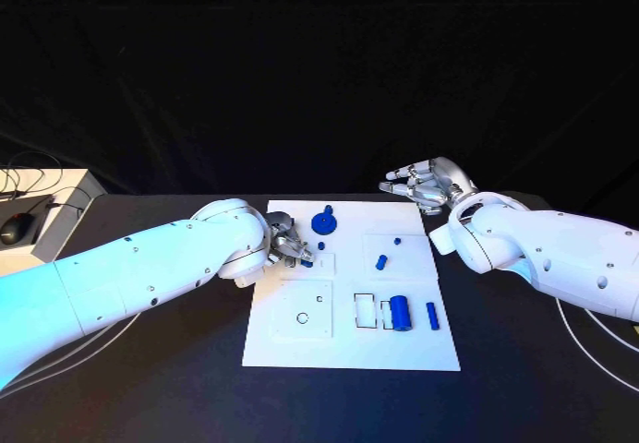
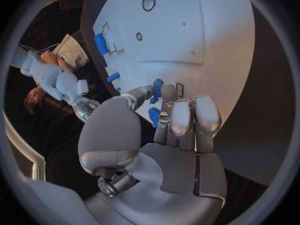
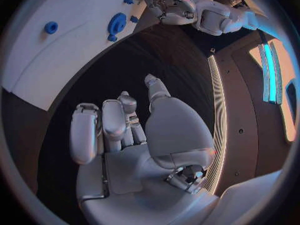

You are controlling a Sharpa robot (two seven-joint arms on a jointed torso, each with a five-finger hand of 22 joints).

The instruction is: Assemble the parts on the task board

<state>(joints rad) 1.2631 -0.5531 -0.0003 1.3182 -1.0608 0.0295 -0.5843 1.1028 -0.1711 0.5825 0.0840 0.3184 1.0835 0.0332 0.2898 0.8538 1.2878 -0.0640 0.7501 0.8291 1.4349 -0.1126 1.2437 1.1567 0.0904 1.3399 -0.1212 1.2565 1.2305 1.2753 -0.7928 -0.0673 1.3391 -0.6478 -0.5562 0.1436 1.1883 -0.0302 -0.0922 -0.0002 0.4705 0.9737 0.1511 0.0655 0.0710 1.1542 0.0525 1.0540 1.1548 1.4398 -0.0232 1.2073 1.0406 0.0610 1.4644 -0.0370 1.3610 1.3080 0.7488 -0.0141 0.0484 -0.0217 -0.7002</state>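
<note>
The white task board [image 1: 353,346] lies in the middle of the black table. My left hand [image 1: 286,247] hovers low over its left side and pinches a small blue part [image 2: 156,89] between thumb and fingers. On the board lie a blue gear-like disc [image 1: 324,221], a short blue peg [image 1: 382,261], a thick blue cylinder [image 1: 398,311] and a slim blue bar [image 1: 431,315]. My right hand [image 1: 428,185] is raised off the board beyond its far right corner. In the right wrist view, my right hand [image 3: 125,130] has its fingers apart and holds nothing.
A round hole [image 1: 302,318] and a rectangular slot [image 1: 364,309] show in the board's near half. A grey box [image 1: 54,221] with a mouse and cables stands at the table's left edge. A cable [image 1: 593,355] runs along the table at the right.
</note>
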